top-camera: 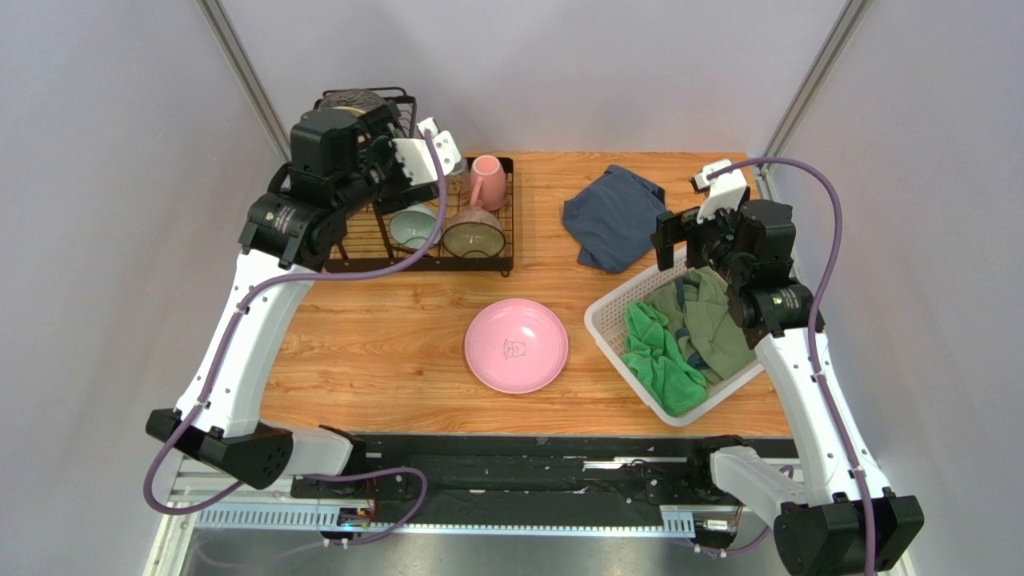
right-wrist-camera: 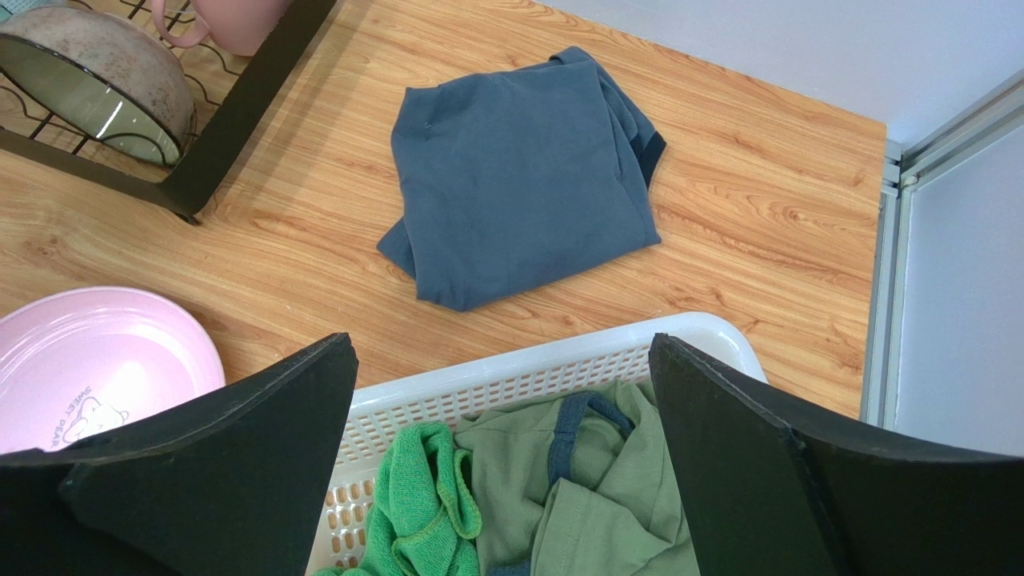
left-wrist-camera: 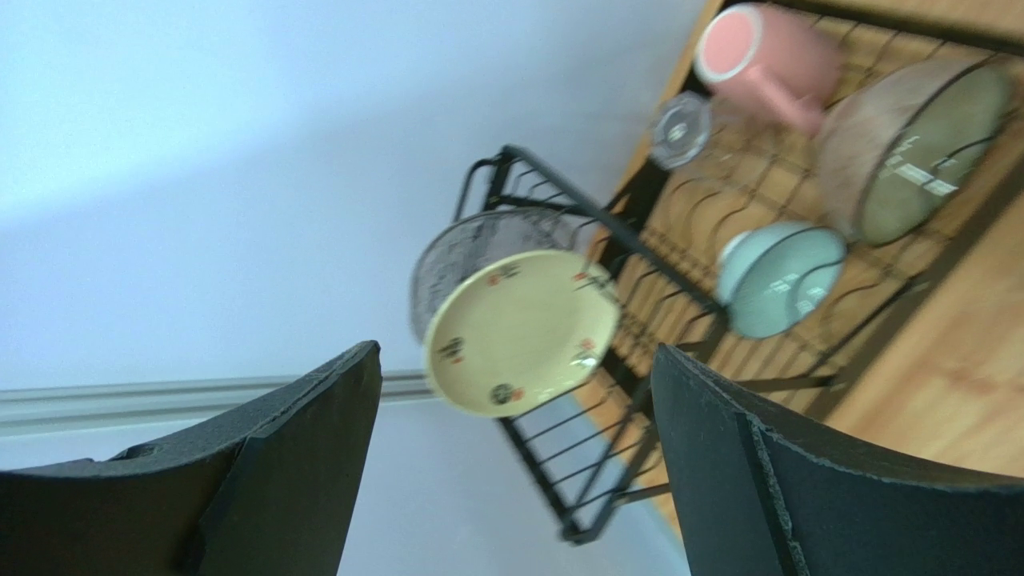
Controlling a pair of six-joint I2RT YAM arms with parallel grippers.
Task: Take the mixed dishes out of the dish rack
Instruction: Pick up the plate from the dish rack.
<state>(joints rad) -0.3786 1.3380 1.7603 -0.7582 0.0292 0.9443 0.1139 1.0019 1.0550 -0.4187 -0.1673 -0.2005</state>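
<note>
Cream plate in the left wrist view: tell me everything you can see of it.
The cream plate is round and glossy, pale yellow with small red and dark motifs near its rim. It stands on edge in the raised end of the dish rack, face toward the camera, with a grey speckled dish close behind it. The open left end effector is clear of it.

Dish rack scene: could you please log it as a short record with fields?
unloaded: pink plate, flat on the table
in dish rack: pink mug, teal bowl, tan-olive bowl, glass tumbler, cream plate
cream plate: standing in the raised section
left fingers: open, empty, facing the cream plate
right fingers: open, empty, over the white basket of clothes
other: blue cloth on the table
</note>
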